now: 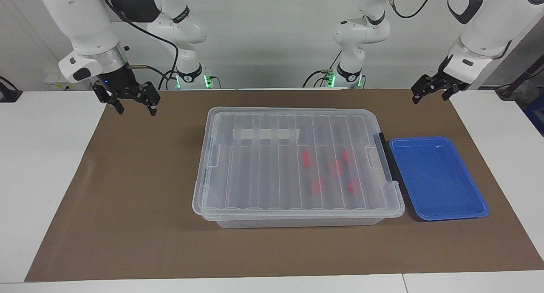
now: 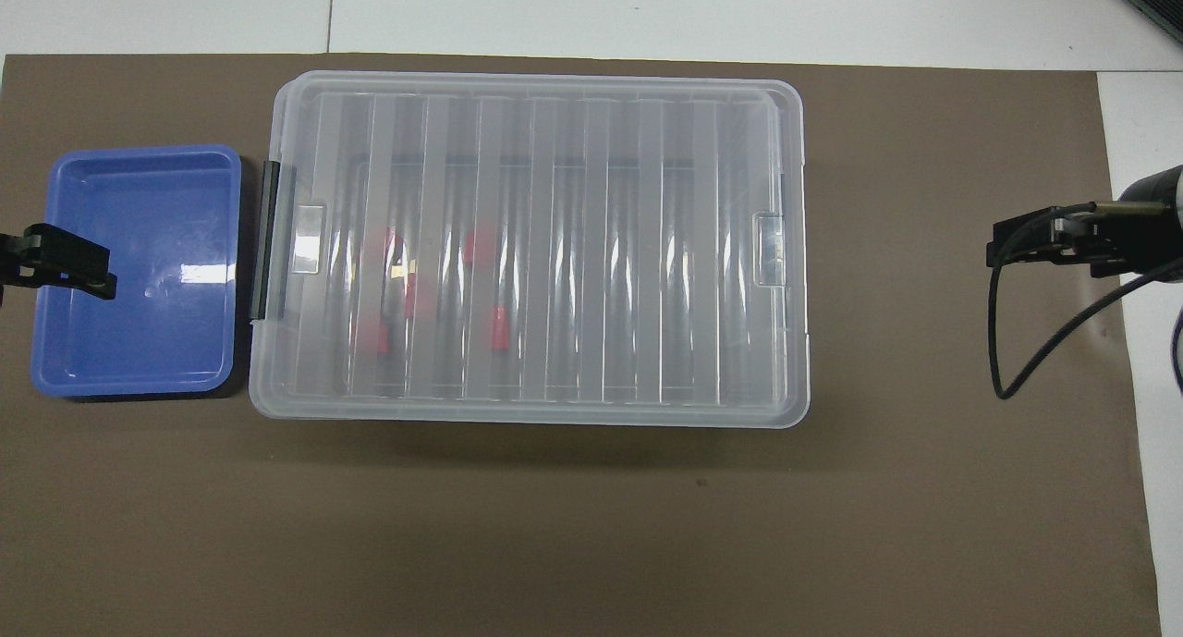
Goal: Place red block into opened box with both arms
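Note:
The box [image 1: 255,165] [image 2: 591,249] stands in the middle of the brown mat with its ribbed clear lid lying shut on top. Several red blocks [image 1: 316,186] [image 2: 499,329] show through the lid, inside the box, toward the left arm's end. My right gripper [image 1: 135,108] [image 2: 1033,247] hangs open and holds nothing, over the mat's edge at the right arm's end, well apart from the box. My left gripper [image 1: 429,98] is open too, holding nothing, raised over the mat's side at the left arm's end; one of its fingers [image 2: 74,269] overlaps the blue tray in the overhead view.
A shallow blue tray [image 1: 437,178] [image 2: 129,267] lies beside the box at the left arm's end, next to the box's black handle [image 1: 384,157]. A brown mat [image 1: 127,199] covers the white table. The right arm's black cable [image 2: 1007,341] loops below its gripper.

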Motion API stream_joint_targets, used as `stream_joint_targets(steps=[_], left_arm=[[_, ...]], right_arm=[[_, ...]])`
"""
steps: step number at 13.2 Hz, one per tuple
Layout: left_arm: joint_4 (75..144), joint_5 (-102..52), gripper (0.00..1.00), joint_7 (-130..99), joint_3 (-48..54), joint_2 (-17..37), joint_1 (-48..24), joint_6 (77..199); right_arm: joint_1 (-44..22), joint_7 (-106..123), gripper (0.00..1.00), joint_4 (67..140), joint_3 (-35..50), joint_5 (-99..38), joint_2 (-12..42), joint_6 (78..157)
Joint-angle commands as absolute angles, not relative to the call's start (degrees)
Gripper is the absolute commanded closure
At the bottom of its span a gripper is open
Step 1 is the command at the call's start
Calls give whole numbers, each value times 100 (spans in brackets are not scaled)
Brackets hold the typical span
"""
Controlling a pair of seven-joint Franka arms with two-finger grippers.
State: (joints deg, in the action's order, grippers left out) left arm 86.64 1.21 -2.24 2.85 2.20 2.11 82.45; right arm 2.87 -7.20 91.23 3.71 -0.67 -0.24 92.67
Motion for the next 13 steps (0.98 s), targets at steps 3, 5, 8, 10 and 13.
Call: stream_joint_targets(steps=[3,5,8,10,13], left_arm=[[8842,62,0,-220,290,44,255,8411],[8833,62,0,-220,290,44,255,8770],[8824,62,0,-229,290,35,246,8947],[8868,61,0,-220,290,9,220,8974],[8877,62,0,-202,290,-17,220,8887]], right_arm=[[343,-747,0,9061,439,-18,-148,8773],[334,-694,0,9219,439,-26,-255,8789],[316,-686,0,9316,439,35,-290,8981],[282,-694,0,9316,431,70,-290,9009],[272,-686,0,9316,448,176,-290,9009]])
